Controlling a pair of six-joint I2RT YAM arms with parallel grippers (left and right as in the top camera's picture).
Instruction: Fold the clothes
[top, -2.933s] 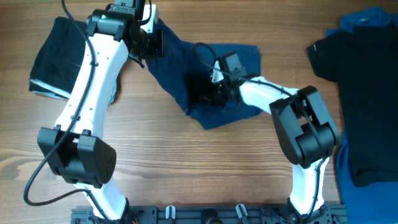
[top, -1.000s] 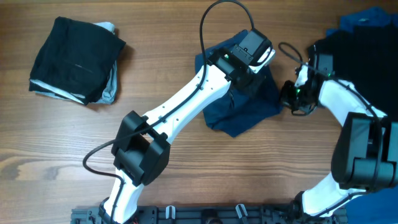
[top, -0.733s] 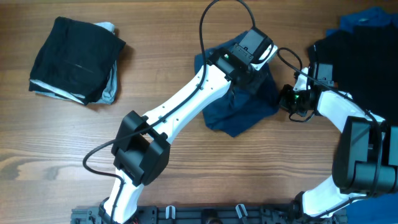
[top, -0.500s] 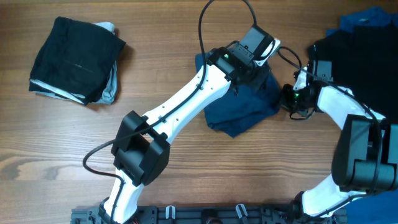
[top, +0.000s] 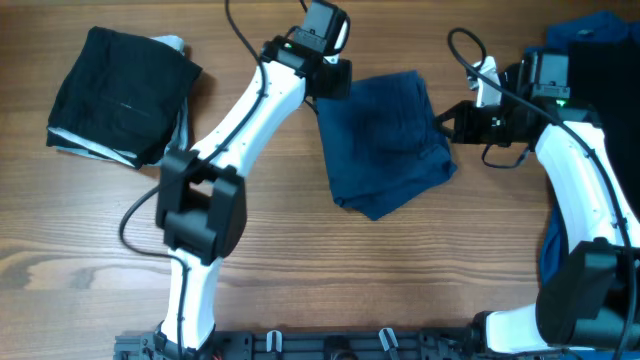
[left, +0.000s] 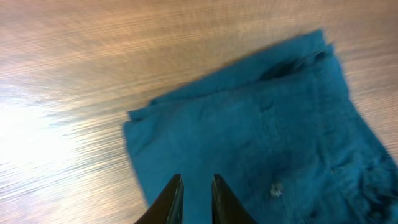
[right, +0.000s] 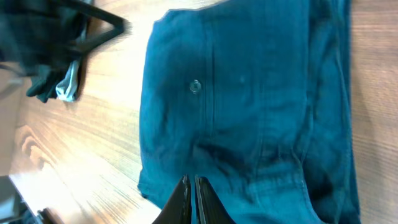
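The dark navy garment (top: 385, 140) lies folded in a rough rectangle at the table's middle; it fills the left wrist view (left: 261, 124) and the right wrist view (right: 249, 106). My left gripper (top: 335, 82) hovers over its far left corner, jaws (left: 196, 177) a little open with nothing between them. My right gripper (top: 442, 118) hangs just past the garment's right edge, pointing at it, shut (right: 191, 178) and empty. A black folded stack (top: 120, 95) with a pale blue layer under it sits at the far left.
A spread black garment (top: 585, 170) lies at the right on top of a bright blue one (top: 590, 30) that reaches the table's right edge. Bare wood (top: 330, 280) runs along the front, with the arm bases at the front edge.
The left arm swung off the navy garment's right side to its far left corner, and its jaws parted slightly. The right arm drew back up and to the right. The garment now lies uncovered.
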